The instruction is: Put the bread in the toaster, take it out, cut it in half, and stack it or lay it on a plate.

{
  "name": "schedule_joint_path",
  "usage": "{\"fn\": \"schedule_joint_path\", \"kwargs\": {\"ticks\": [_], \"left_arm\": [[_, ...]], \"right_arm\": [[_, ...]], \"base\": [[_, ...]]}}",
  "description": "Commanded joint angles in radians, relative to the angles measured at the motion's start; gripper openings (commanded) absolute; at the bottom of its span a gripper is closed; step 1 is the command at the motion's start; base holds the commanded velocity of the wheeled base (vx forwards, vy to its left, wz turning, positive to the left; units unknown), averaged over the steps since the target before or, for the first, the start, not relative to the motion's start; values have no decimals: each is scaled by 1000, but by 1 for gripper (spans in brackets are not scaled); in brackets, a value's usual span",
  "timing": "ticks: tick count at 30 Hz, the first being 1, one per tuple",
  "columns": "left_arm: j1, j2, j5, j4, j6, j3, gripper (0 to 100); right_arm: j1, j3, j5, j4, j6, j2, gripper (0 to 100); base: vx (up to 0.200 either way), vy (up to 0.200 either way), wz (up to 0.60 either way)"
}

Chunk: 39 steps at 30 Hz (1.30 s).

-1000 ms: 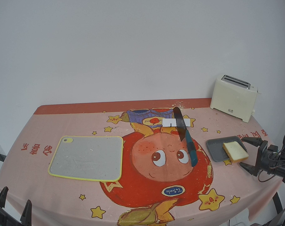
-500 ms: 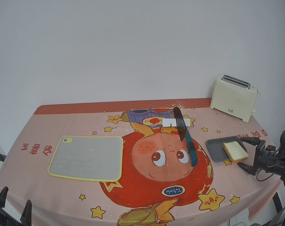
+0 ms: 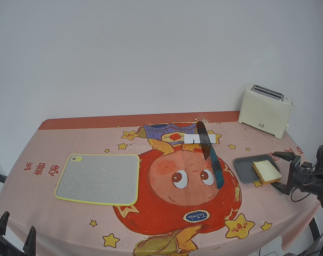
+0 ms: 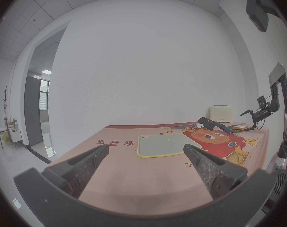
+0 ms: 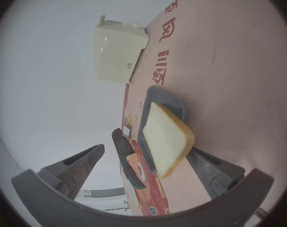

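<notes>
- Bread [image 3: 267, 171], one pale slice, lies tilted across the rim of a grey plate [image 3: 243, 168]. One end is on the plate and the other hangs out over the tablecloth [image 3: 161, 203].
- Jaws of the right gripper [image 3: 275, 170] stand wide, low over the table, with one finger on each side of the slice's overhanging end. That end of the bread sits in the mouth of the gap, unclamped.
- From the right wrist view, one finger is just beside the crust and partly hidden behind it; I cannot tell whether it touches. The other finger is well apart from the slice.
- Beyond the bread from those jaws, the plate rests flat on the cloth.
- Farther out from the right jaws and off to one side of their opening, the cream toaster [image 3: 265, 110] stands upright near the wall, well apart from them.
- Straight ahead of the right jaws, past the plate, the knife [image 3: 212, 159] lies flat. It has a dark blade and a blue-green handle, and it is near the plate but apart from it. Its blade crosses a small white card [image 3: 191, 138].
- Jaws of the left gripper [image 4: 145, 147] are wide too, with nothing between them, at the table's near corner.
- Ahead of the left jaws, apart from them, the grey cutting board [image 3: 97, 178] with its yellow-green rim lies flat on the cloth.
</notes>
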<state>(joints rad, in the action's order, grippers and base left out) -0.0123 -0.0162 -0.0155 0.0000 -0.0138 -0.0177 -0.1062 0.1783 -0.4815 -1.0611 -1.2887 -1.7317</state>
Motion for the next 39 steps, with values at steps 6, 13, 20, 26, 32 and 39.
{"fn": "schedule_joint_path", "kwargs": {"ticks": [6, 13, 20, 26, 32, 39], "left_arm": [[0, 5, 0, 0, 0, 18, 100], [0, 5, 0, 0, 0, 18, 100], [0, 5, 0, 0, 0, 18, 100], [0, 5, 0, 0, 0, 18, 100], [0, 5, 0, 0, 0, 18, 100], [0, 5, 2, 0, 0, 18, 100]], "right_arm": [[3, 3, 0, 1, -1, -11, 100], [3, -6, -2, 1, 0, -11, 0], [5, -11, -2, 3, 2, -11, 0], [11, -17, 7, 0, 17, 8, 0], [13, -19, 9, 1, 177, 101, 0], [13, -33, 3, 1, 618, 274, 0]], "base": [[0, 0, 0], [0, 0, 0], [0, 0, 0], [0, 0, 0], [0, 0, 0], [0, 0, 0]]}}
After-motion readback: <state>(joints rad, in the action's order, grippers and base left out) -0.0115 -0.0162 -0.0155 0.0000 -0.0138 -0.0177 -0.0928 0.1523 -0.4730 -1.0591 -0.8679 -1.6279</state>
